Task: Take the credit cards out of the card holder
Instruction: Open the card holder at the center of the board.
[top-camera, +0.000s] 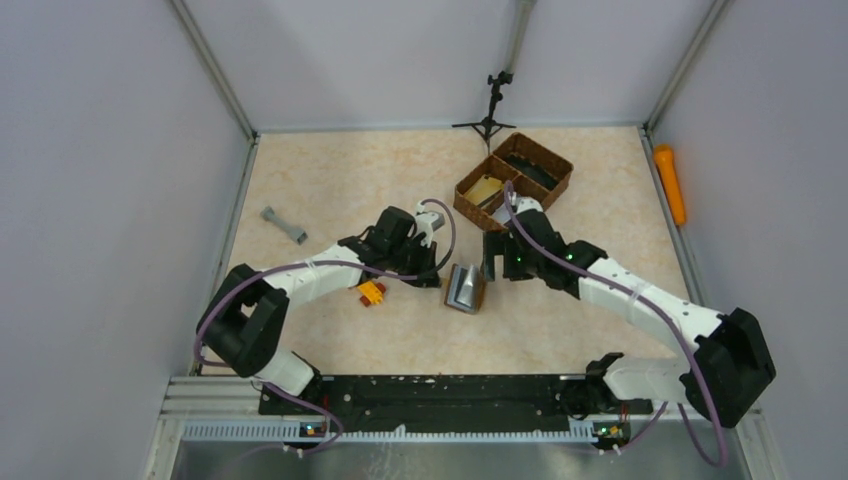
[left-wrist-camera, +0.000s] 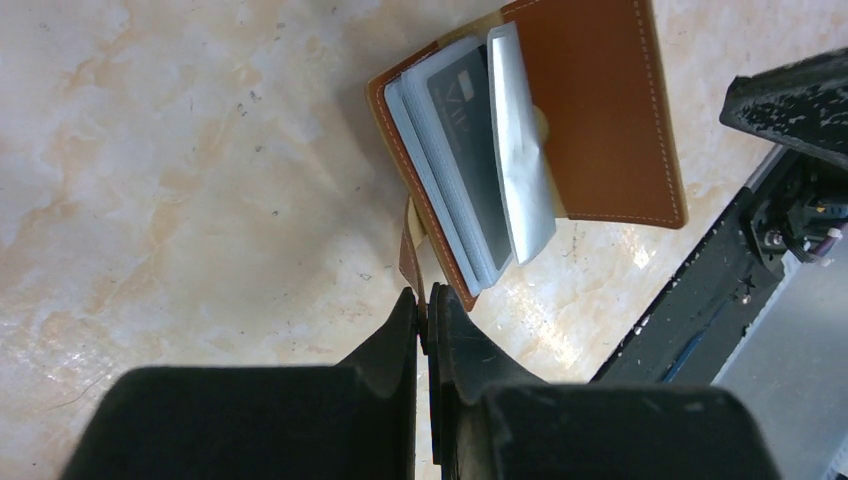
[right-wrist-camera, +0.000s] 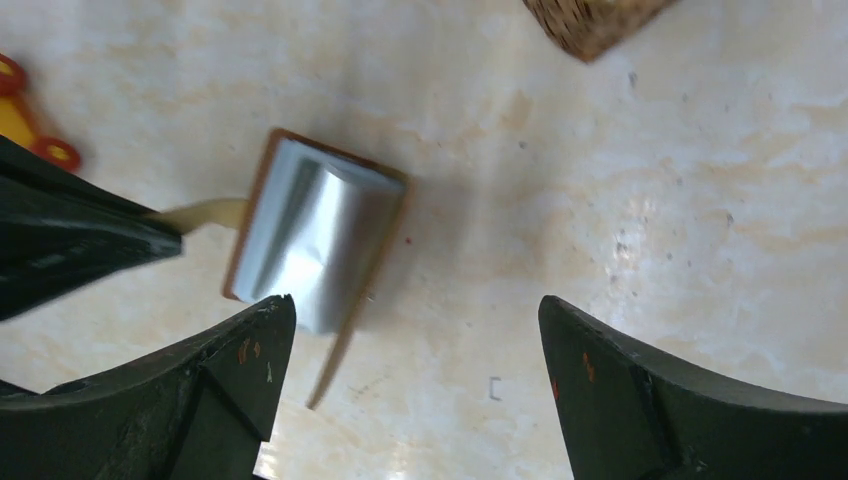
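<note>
The brown card holder (top-camera: 466, 288) lies open and tented on the table between both grippers. In the left wrist view its brown cover (left-wrist-camera: 600, 110) is folded back and several grey-silver credit cards (left-wrist-camera: 465, 150) sit in its pockets. My left gripper (left-wrist-camera: 426, 305) is shut on the holder's strap tab (left-wrist-camera: 410, 255), left of the holder (top-camera: 436, 272). My right gripper (right-wrist-camera: 412, 320) is open and empty, hovering just right of and above the holder (right-wrist-camera: 320, 235), whose silver inside faces up. In the top view the right gripper (top-camera: 492, 266) is beside the holder's right edge.
A brown woven compartment basket (top-camera: 513, 180) stands behind the right arm; its corner shows in the right wrist view (right-wrist-camera: 590, 20). A yellow-red toy (top-camera: 371, 293) lies under the left arm. A grey piece (top-camera: 284, 225) lies far left, an orange tool (top-camera: 670, 183) far right, a black tripod (top-camera: 490, 105) at the back.
</note>
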